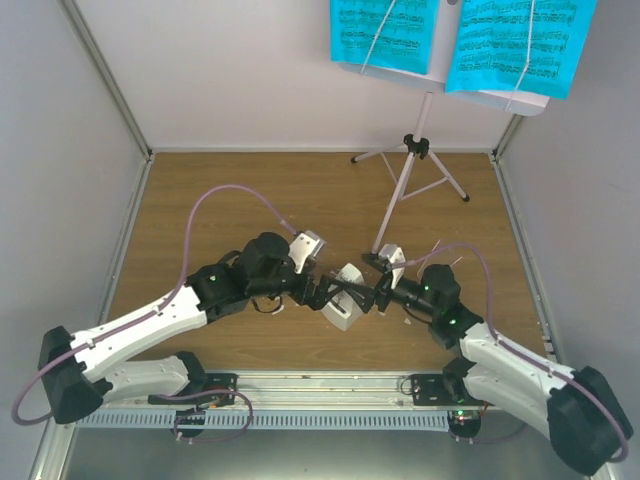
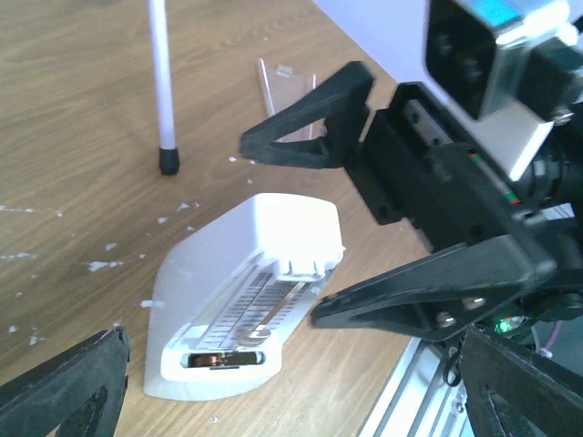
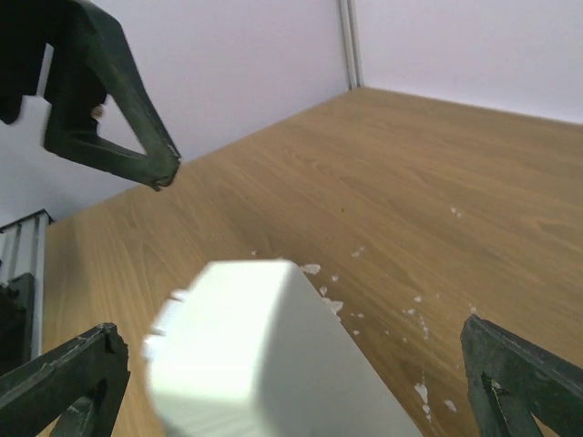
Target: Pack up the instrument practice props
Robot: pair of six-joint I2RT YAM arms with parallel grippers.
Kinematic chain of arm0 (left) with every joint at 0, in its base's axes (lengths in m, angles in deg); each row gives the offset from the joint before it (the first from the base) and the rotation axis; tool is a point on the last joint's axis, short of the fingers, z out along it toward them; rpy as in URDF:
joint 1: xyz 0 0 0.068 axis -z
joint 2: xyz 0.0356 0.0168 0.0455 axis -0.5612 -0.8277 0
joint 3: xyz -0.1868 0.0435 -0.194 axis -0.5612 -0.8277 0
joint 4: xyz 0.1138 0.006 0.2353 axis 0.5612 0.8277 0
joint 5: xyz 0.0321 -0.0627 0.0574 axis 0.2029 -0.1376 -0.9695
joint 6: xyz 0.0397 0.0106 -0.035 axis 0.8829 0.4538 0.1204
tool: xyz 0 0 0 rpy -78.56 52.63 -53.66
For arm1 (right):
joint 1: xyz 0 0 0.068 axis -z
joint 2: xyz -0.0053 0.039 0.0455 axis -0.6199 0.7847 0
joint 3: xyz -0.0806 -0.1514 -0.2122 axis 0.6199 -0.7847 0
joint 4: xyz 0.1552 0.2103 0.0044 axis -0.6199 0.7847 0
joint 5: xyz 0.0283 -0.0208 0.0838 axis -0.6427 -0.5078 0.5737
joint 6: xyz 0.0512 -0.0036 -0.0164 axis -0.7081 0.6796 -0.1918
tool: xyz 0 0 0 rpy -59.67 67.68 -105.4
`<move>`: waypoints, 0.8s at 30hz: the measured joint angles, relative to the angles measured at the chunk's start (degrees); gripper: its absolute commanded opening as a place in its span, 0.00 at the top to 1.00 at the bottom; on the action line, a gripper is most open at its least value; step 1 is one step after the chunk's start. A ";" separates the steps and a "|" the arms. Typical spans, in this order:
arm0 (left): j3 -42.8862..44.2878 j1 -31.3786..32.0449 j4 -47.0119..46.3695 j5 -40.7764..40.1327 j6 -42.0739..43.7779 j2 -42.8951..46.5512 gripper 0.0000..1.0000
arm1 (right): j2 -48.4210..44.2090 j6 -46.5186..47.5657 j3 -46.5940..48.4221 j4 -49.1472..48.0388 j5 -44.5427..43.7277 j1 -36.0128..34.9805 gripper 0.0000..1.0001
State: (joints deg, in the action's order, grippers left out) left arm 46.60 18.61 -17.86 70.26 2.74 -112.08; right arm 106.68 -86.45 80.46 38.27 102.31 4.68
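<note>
Between left hand (image 1: 322, 293) and right hand (image 1: 375, 297) lies the metronome (image 1: 343, 306).

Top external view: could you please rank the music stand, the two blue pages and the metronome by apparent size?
1. Music stand, cropped at the top.
2. Right blue page.
3. Left blue page; both are cropped, so their order is unsure.
4. Metronome, clearly smallest.

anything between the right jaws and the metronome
Nothing visible: one end of the white metronome sits between the open right jaws, and the left jaws stand open at its other end.
</note>
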 measured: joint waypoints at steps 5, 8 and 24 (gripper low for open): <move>-5.95 -0.48 -5.40 -1.99 0.76 6.43 0.01 | -9.29 -0.15 0.94 7.48 -0.37 0.04 0.00; -12.74 -0.46 -11.98 -1.99 3.17 10.54 0.01 | -14.43 -1.11 1.05 11.47 -2.45 0.07 0.00; -27.54 1.33 -40.52 -1.79 21.46 9.35 0.13 | -29.53 -3.21 2.91 29.44 -18.60 0.07 0.00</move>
State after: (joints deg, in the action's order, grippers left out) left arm 19.06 19.95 -58.38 68.47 24.20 -102.72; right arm 77.15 -89.67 83.36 67.71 83.71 4.75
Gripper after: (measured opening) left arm 0.904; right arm 0.995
